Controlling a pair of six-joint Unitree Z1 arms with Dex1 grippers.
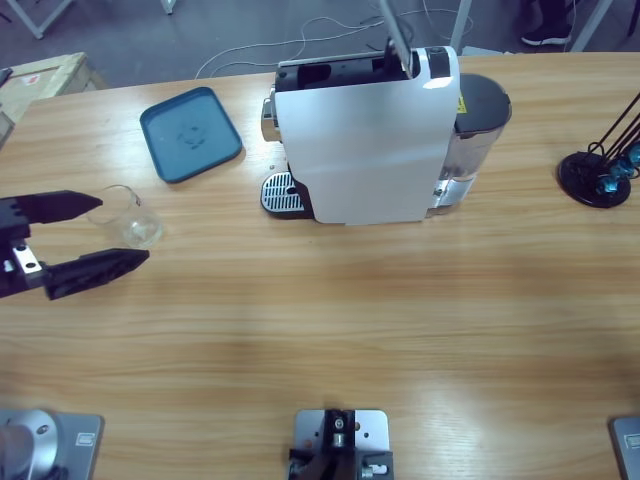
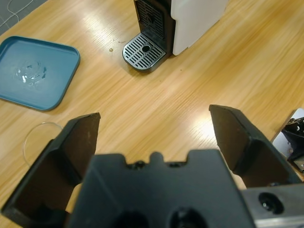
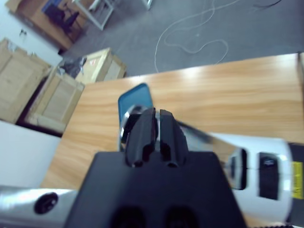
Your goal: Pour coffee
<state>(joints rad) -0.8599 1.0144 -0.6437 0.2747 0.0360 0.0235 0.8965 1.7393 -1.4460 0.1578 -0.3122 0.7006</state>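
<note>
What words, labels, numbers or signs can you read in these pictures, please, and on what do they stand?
None can be read.
Yellow warning label on the coffee machine: too small to read.
Red marking on the wooden crate: blurred.

The glass tumbler (image 2: 35, 137) sits half behind the left gripper (image 2: 154, 137). Any coffee inside can't be made out. The coffee machine (image 2: 178, 26) runs off the top edge

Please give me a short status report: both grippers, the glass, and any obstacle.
Left gripper open, glass tumbler by its upper jaw, not gripped. Right gripper shut, above the coffee machine. Drip grate bare; no coffee visible in glass. Path to grate unobstructed.
</note>
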